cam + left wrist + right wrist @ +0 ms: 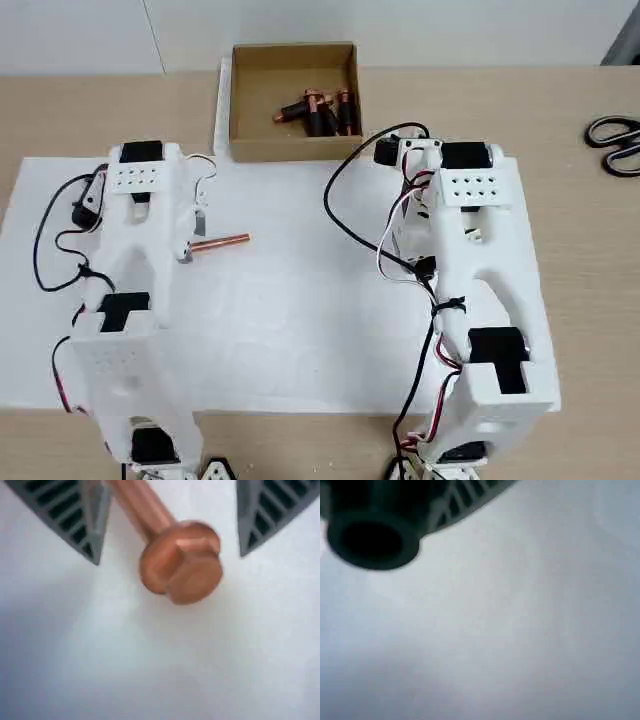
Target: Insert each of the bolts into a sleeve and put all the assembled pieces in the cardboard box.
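The left hand [169, 555] is released, its two grey ribbed fingers [75, 515] spread wide over the white sheet [300, 320]; a copper bolt [182, 562] lies on the sheet between them, its hexagonal flanged head pointing out past the fingertips and its shank running back into the hand; one finger sits just beside the shank, the other stands clear of the head. In the high view the bolt lies flat, sticking out sideways from the left hand toward the right arm. The right hand [427, 510] appears to be grasping a black sleeve [370, 540], held close against its ribbed finger with the open round end showing and the sheet below it. Beyond both hands, at the far edge of the sheet, stands the cardboard box [290, 150]; inside it lie several assembled pieces [318, 112], black sleeves with copper bolt heads, bunched toward the right hand's side. A pair of scissors [615, 143] rests on the bench [580, 250], well apart from the right hand on its outer side.
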{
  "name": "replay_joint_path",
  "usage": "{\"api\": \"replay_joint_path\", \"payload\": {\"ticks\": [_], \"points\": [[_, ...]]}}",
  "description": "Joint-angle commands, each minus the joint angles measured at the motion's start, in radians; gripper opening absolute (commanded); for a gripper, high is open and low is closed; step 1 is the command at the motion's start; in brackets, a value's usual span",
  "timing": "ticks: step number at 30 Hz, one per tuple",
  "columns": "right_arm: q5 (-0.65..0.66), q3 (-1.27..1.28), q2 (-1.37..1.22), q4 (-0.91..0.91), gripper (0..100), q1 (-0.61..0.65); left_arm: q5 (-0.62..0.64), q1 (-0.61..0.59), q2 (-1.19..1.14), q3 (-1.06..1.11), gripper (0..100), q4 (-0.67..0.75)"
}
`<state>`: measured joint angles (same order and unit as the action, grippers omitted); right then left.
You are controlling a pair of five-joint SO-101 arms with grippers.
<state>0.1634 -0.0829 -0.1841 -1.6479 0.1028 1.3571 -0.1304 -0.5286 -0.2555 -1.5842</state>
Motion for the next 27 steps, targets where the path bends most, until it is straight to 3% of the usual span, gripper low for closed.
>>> {"api": "replay_joint_path", "payload": {"ticks": [1,22,27], "points": [[-0.002,-0.005,0.067,-0.005,0.4,-0.001,0.003,0.029,0.008,-0.038,17,0.003],[-0.002,-0.005,0.067,-0.005,0.4,-0.001,0.002,0.034,-0.021,-0.041,17,0.031],[-0.002,-0.005,0.067,-0.005,0.4,-0.001,0.002,0.032,-0.094,-0.051,12,0.037]]}}
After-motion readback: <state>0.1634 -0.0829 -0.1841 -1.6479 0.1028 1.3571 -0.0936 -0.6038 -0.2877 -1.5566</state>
